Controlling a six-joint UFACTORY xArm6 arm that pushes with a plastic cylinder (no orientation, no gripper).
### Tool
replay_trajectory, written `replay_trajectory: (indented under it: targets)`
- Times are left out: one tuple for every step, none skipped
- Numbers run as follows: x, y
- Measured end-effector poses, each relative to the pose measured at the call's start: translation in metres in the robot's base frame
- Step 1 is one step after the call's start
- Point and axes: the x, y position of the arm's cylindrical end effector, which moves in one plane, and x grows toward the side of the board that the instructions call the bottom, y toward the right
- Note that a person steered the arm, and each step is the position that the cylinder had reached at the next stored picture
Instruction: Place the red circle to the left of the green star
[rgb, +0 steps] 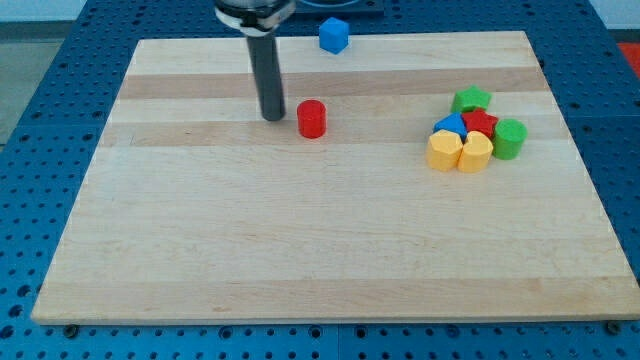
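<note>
The red circle stands on the wooden board a little above its middle. My tip is just to the left of the red circle, a small gap apart. The green star is at the view's right, at the top of a cluster of blocks, well to the right of the red circle.
The cluster below the green star holds a blue block, a red star, a green cylinder and two yellow blocks. A blue cube sits at the board's top edge.
</note>
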Motion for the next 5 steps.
replay_trajectory:
  targets:
    - [0.038,0.077]
    - [0.048,0.132]
    - [0.044,0.096]
    - [0.024,0.058]
    - [0.014,0.077]
